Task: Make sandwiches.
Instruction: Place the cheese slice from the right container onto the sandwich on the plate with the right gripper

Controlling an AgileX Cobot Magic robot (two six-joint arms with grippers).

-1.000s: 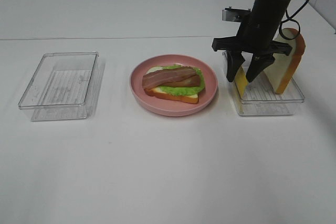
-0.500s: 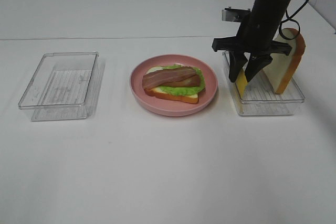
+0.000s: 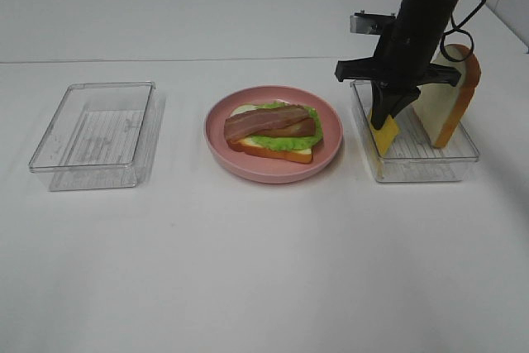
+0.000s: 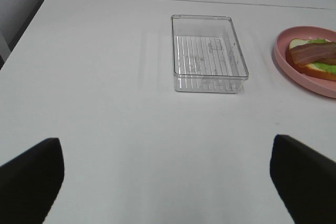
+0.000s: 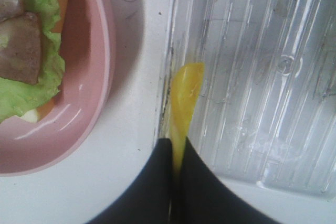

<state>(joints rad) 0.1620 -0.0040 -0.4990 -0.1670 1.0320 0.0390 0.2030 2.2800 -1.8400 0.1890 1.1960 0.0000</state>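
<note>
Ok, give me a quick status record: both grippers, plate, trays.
right gripper: shut on cheese, which stands on edge in right tray
left gripper: open, holding nothing
plate: bottom bread, lettuce, bacon stacked
right tray, other contents: upright bread slice
left tray: empty
likely next: cheese onto bacon

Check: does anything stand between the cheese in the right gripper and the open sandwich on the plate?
Only the plate-side wall of the clear tray, just beside the cheese; past it, bare table to the pink plate.
</note>
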